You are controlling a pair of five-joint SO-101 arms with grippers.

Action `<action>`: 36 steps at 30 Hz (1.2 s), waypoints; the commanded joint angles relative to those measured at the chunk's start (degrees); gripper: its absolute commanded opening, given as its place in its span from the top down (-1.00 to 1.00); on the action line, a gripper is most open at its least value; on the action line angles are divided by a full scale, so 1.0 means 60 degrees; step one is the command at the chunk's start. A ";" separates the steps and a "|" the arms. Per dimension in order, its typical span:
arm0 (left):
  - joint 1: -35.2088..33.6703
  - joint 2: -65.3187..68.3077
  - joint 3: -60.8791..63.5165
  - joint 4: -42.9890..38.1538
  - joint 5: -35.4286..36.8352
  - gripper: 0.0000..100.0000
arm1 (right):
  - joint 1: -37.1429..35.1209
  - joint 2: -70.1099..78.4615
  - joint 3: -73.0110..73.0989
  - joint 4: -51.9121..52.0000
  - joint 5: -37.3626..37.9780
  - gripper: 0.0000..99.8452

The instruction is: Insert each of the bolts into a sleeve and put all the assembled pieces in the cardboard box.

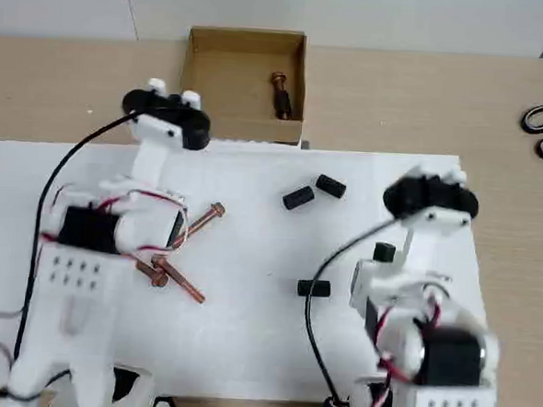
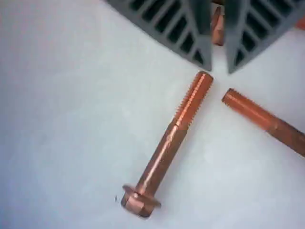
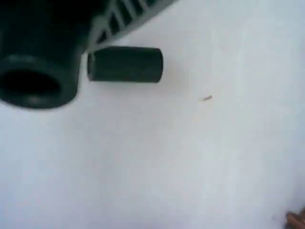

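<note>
Trouble begins at my right gripper (image 3: 64, 55), clamped on a black sleeve (image 3: 33, 86) with its bore facing out: a skewed hold would jam any bolt on entry. My left gripper (image 2: 218, 67) hovers low over the white mat (image 2: 71, 119); a copper piece (image 2: 217, 24) shows at it, and I cannot tell if it is gripped. Just beyond it lie a long bolt (image 2: 167, 148) and a second bolt (image 2: 267, 121), threaded ends close together, so a careless pinch could nudge both rolling. Farther off, past the mat, the cardboard box (image 1: 198, 79) holds one assembled piece (image 1: 280, 93).
</note>
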 commanded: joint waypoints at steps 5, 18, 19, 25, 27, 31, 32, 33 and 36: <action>0.0513 0.2212 -0.0886 0.0029 -0.0850 0.98 | 0.0227 -0.3392 0.2037 -0.0286 0.0117 1.00; 0.0659 0.6740 -0.3582 0.0513 -0.1289 0.86 | 0.1648 -0.4960 0.2799 -0.0256 0.0850 1.00; 0.0659 0.6974 -0.3832 0.0601 -0.1377 0.86 | 0.1648 -0.4960 0.2799 -0.0256 0.0850 1.00; 0.0659 0.8190 -0.4901 0.0806 -0.1846 0.85 | 0.1663 -0.5004 0.2799 -0.0242 0.0850 1.00; 0.0659 0.8571 -0.5121 0.0806 -0.1934 0.85 | 0.1663 -0.5004 0.2799 -0.0242 0.0850 1.00; 0.0659 0.9070 -0.5238 0.0806 -0.1993 0.85 | 0.1663 -0.5004 0.2799 -0.0242 0.0850 0.99; 0.0659 0.9143 -0.5238 0.0791 -0.2007 0.85 | 0.1663 -0.5004 0.2799 -0.0242 0.0850 0.99; 0.0659 0.9216 -0.5238 0.0777 -0.2051 0.85 | 0.1663 -0.5004 0.2799 -0.0242 0.0850 0.99; 0.0659 0.9392 -0.5238 0.0601 -0.2066 0.85 | 0.1663 -0.5004 0.2799 -0.0242 0.0850 0.99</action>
